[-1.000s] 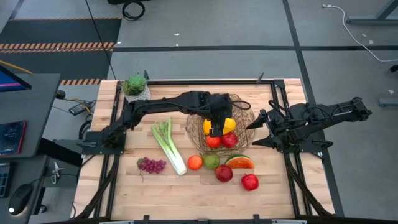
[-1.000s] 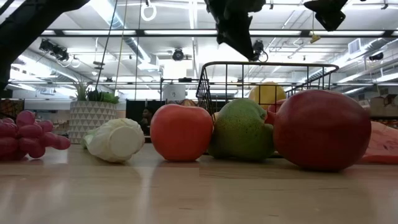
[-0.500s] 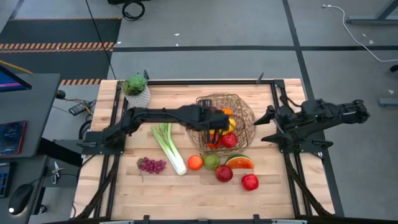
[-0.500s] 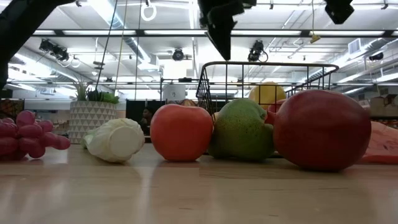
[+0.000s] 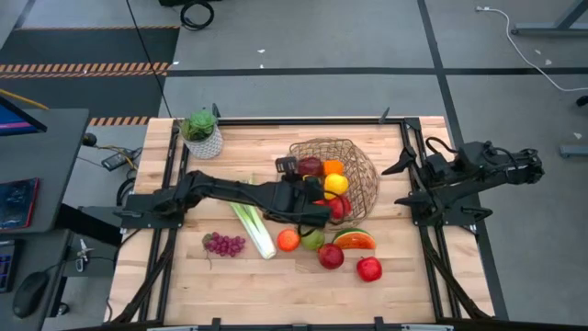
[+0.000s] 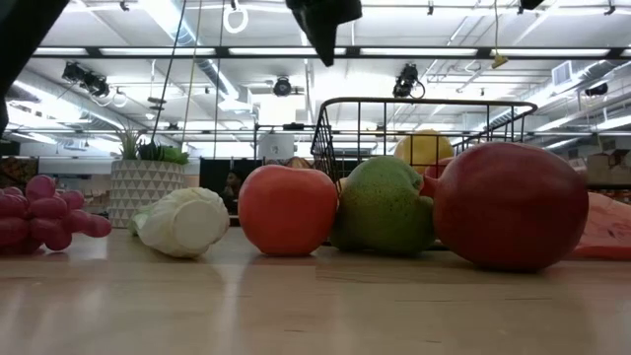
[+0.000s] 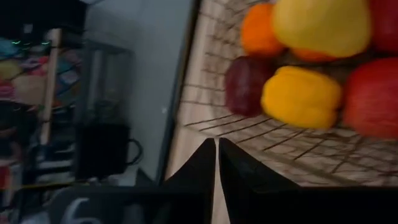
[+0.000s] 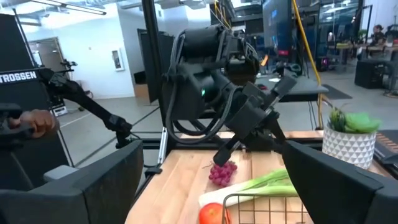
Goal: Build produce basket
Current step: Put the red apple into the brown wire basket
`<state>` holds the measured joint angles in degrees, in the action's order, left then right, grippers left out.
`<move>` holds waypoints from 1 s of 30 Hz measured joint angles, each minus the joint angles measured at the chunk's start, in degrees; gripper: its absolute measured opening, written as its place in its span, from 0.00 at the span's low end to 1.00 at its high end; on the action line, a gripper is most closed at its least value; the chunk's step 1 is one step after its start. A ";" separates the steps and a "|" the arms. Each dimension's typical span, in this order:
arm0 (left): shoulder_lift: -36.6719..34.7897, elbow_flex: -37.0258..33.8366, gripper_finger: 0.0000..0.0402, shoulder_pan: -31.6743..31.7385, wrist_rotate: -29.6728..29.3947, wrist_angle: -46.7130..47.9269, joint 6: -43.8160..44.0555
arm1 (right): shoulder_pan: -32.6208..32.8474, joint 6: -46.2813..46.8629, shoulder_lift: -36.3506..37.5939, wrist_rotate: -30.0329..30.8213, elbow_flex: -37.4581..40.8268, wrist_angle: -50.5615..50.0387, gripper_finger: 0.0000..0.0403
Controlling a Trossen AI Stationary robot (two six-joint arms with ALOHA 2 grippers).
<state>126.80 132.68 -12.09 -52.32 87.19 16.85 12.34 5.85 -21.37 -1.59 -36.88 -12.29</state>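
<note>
Only the left wrist view shows the left tool (image 7: 217,163) pinched together.

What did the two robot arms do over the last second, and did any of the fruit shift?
The left gripper, shut and empty, turned and shifted a little sideways, staying near the basket. The right gripper, open, pulled back from the basket. The loose fruit and leek stayed put.

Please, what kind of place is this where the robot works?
Probably a robotics lab or open workshop hall: a wooden table in a metal frame stands on grey concrete, exposed ducts and strip lights run overhead, and a desk with a monitor stands beside it.
</note>
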 joint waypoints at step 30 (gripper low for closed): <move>-16.32 -36.31 0.08 -10.57 -12.99 -0.15 17.01 | 0.00 7.69 -4.08 -0.02 0.01 -0.60 0.96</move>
<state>110.48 96.37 -22.66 -65.31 87.04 33.86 12.34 13.54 -25.44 -1.61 -36.88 -12.88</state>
